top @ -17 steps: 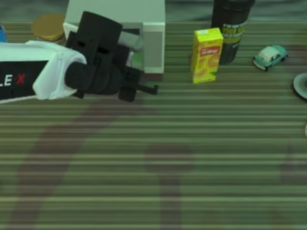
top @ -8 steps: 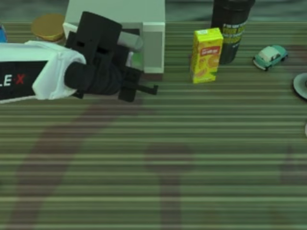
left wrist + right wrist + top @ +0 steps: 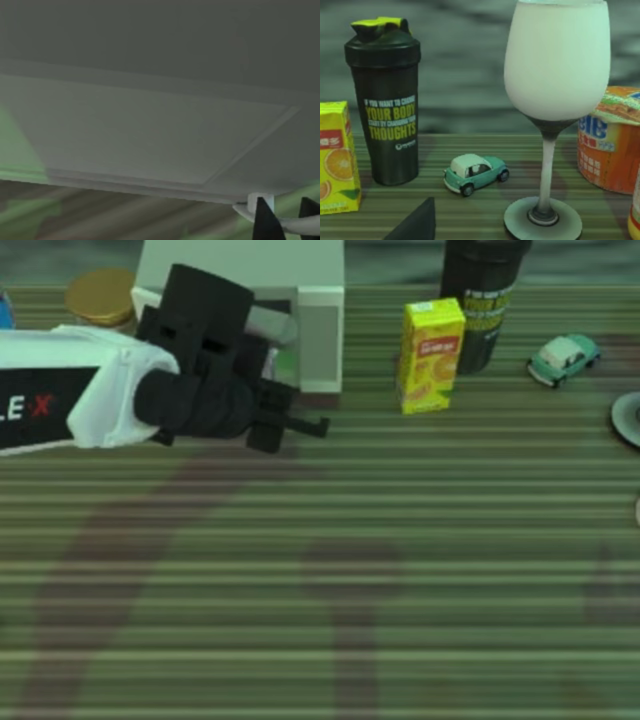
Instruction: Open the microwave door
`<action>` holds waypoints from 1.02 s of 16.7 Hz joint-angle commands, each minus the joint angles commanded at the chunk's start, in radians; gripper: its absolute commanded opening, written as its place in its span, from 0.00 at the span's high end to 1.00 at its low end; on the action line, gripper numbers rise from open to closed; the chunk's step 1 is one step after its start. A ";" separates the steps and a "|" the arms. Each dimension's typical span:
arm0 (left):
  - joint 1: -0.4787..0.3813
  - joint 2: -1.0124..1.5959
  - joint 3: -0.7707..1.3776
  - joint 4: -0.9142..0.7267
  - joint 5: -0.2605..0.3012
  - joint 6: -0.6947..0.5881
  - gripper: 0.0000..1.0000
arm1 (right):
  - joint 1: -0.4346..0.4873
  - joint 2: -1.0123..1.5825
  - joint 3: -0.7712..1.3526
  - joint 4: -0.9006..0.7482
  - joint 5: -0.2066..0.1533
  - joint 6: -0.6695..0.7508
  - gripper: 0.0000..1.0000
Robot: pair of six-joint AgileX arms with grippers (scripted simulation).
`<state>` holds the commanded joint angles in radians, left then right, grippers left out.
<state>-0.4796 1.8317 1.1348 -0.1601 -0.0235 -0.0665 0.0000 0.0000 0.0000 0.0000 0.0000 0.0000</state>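
While the left gripper (image 3: 318, 426) has barely crept along the microwave (image 3: 250, 300) at the table's back left, its fingers straddle the handle of the microwave door (image 3: 150, 135), seemingly clamped, the door hardly ajar

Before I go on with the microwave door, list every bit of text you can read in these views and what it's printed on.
"YOUR BODY" and "THOUGHTS", under a smaller "IF YOU WANT TO CHANGE": black shaker bottle.
"LE X" in part: left arm, whose hand is at the microwave.
"BIG", roughly: orange tub; its small print is unreadable.
Yellow carton: red label too blurred to read.
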 joint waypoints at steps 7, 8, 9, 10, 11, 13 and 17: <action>0.011 -0.018 -0.021 0.005 0.034 0.033 1.00 | 0.000 0.000 0.000 0.000 0.000 0.000 0.00; 0.015 -0.024 -0.026 0.007 0.042 0.045 1.00 | 0.000 0.000 0.000 0.000 0.000 0.000 0.00; 0.020 -0.028 -0.033 0.008 0.050 0.055 1.00 | 0.000 0.000 0.000 0.000 0.000 0.000 0.00; 0.024 -0.031 -0.039 0.008 0.056 0.064 1.00 | 0.000 0.000 0.000 0.000 0.000 0.000 0.00; 0.025 -0.032 -0.041 0.008 0.058 0.067 1.00 | 0.000 0.000 0.000 0.000 0.000 0.000 0.00; 0.025 -0.032 -0.041 0.008 0.058 0.067 1.00 | 0.000 0.000 0.000 0.000 0.000 0.000 0.00; 0.025 -0.032 -0.041 0.008 0.058 0.067 1.00 | 0.000 0.000 0.000 0.000 0.000 0.000 0.00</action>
<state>-0.4542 1.8000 1.0943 -0.1519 0.0341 0.0002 0.0000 0.0000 0.0000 0.0000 0.0000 0.0000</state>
